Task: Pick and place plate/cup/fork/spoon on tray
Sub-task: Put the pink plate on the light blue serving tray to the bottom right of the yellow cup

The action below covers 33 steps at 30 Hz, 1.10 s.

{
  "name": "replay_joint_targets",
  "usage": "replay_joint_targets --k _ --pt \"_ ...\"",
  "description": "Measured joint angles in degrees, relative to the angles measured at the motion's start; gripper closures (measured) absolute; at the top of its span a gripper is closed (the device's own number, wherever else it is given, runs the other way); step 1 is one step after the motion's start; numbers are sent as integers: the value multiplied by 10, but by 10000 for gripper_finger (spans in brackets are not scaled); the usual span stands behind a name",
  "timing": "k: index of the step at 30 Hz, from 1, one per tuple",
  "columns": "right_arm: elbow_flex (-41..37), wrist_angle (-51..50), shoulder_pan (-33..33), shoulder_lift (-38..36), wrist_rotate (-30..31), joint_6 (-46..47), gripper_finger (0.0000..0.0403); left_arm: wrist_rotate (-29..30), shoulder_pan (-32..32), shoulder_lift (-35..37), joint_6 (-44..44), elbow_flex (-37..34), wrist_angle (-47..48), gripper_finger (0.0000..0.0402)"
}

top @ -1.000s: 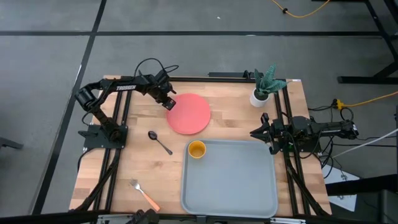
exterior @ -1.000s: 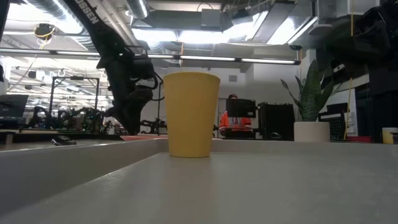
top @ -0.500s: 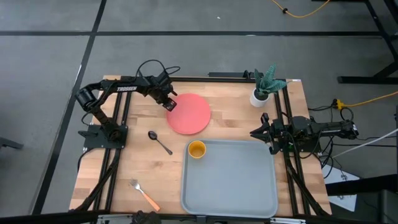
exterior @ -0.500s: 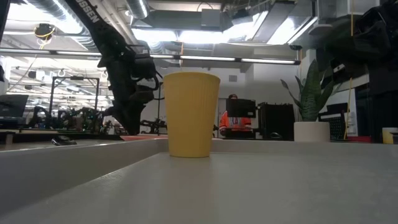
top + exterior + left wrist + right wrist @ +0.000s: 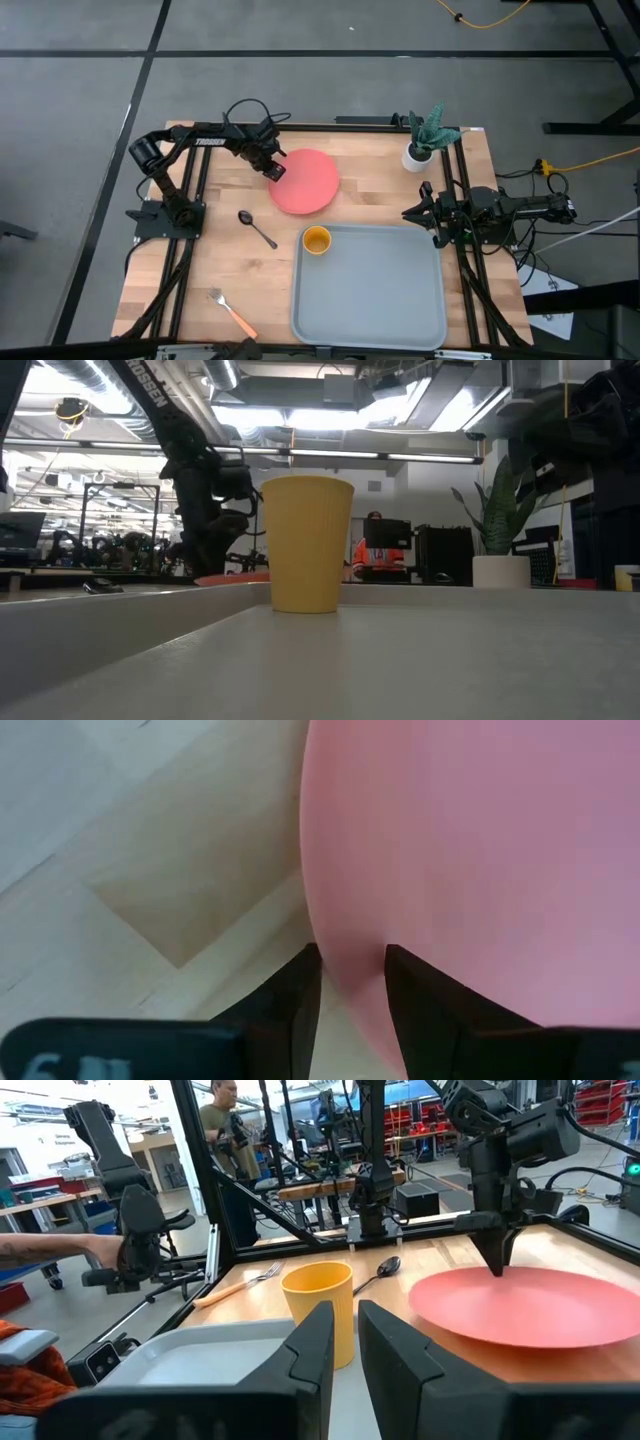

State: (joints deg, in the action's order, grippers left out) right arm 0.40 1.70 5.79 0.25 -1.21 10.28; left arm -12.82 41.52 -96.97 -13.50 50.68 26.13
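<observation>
While the flat round coral-pink plate (image 5: pixel 304 181) lies on the bare wooden table (image 5: pixel 200 270) beyond the far left corner of the large light grey rectangular tray (image 5: pixel 372 285), the left gripper (image 5: pixel 275 169) is down at the plate's left edge; the left wrist view shows its two dark fingers (image 5: pixel 290 1005) straddling that rim (image 5: pixel 345 982), one on either side and still part open, so the claw has not yet gripped the plate. A small yellow-orange ribbed cup (image 5: pixel 316 240) stands upright inside the tray, in its far left corner, just beside the plate's near edge and between the plate and the open grey floor of the tray. Left of the cup, on the wood, the small dark metal spoon (image 5: pixel 257 227) lies at a slant, apart from both plate and tray. Well nearer the front edge, the small fork with silver tines and a light orange handle (image 5: pixel 233 313) lies off the tray's left side. A white pot with a green plant (image 5: pixel 425 140) stands at the table's far right corner. Beside the tray's far right corner the right gripper (image 5: pixel 413 212) hangs over the table's right edge, its fingers drawn near together with a slim gap, holding nothing. Beyond the table, a person (image 5: pixel 222 1125) stands among frames and benches.
</observation>
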Motion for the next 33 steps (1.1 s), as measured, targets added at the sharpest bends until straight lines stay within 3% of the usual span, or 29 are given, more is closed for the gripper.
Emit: replay_joint_targets --k 5,11,20,33 --pt "0 -2 0 0 0 0 347 -29 1 -1 -11 0 0 318" --pt "0 -2 0 0 0 0 347 -75 4 0 -14 0 -3 390" --pt "0 -3 0 0 0 4 347 -89 5 62 -39 0 -131 400" --pt "0 -3 0 0 0 16 347 -142 1 235 -98 74 -113 401"
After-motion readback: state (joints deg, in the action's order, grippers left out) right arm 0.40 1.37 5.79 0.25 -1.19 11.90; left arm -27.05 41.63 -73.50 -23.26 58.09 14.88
